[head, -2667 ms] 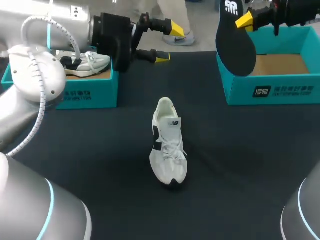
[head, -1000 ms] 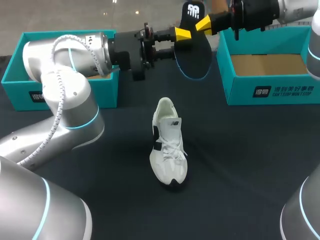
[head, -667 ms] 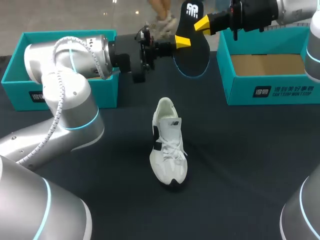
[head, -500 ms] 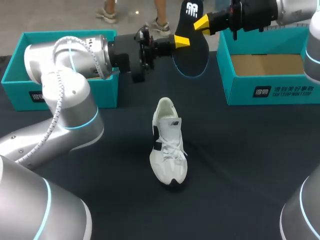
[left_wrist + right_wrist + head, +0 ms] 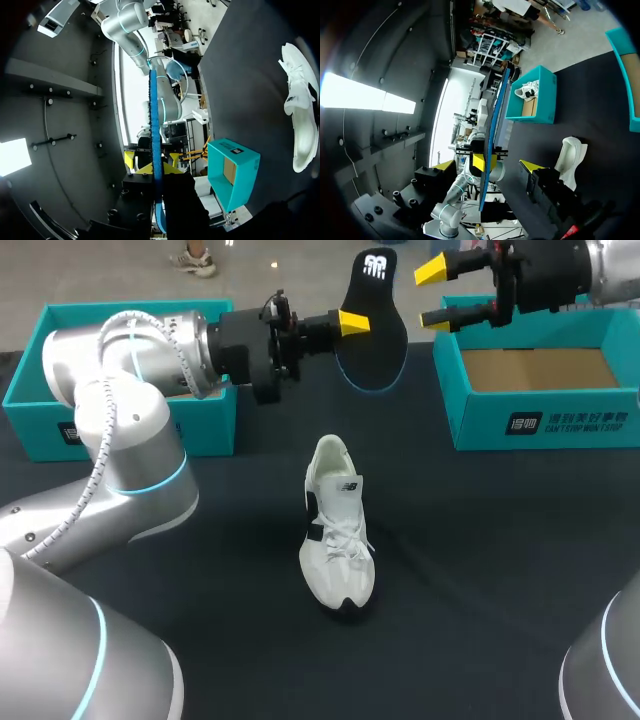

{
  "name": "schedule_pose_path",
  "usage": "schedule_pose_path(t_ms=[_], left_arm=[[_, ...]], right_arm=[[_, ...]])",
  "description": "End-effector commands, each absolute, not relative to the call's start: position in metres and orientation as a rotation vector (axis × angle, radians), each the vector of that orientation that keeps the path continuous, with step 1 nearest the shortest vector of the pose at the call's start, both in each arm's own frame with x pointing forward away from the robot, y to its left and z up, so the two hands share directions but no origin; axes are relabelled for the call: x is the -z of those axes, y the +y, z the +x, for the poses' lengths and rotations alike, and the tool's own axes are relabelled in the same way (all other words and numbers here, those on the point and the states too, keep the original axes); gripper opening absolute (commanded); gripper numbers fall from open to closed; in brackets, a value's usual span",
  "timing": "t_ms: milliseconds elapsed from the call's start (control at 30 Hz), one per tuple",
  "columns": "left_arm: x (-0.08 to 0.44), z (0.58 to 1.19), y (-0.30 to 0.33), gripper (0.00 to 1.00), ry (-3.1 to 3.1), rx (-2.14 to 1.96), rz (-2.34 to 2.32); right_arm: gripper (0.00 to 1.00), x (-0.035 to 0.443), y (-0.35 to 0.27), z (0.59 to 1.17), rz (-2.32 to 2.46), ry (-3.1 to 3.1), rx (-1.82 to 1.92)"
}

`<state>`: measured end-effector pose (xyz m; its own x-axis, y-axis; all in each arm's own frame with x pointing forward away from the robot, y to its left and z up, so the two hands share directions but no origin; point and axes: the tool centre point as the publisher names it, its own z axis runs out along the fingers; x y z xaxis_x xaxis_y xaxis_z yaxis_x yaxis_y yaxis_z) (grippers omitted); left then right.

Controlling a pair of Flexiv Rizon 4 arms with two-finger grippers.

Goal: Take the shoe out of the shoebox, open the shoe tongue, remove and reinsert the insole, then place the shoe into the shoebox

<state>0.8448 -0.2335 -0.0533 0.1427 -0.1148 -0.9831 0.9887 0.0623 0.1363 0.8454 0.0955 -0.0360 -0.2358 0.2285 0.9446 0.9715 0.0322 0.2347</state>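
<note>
Head view: left fingers (image 5: 352,322) clamp the insole (image 5: 378,352) upright, toe end down. The shoe (image 5: 338,530) lies on the surface below them, heel nearest, toe towards me. Right fingers (image 5: 430,270) are spread and empty, just beside the insole.

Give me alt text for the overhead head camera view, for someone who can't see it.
The left gripper holds a black insole upright in the air above the far side of the dark table, with the open right gripper beside it, not touching. A white shoe stands mid-table, with the teal left shoebox and right shoebox at the far corners.
</note>
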Motion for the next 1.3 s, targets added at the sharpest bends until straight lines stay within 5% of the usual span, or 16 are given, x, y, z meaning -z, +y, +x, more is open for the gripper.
schedule_pose_path(t_ms=[33,1300], left_arm=[[0.053,0.843,-0.228,0.0,1.04,1.129,1.154],[0.053,0.834,-0.22,0.0,1.039,1.149,1.172]], right_arm=[[1.0,0.038,0.08,0.823,-1.288,-1.543,1.307],[1.0,0.053,0.046,0.818,-1.381,-1.496,1.323]])
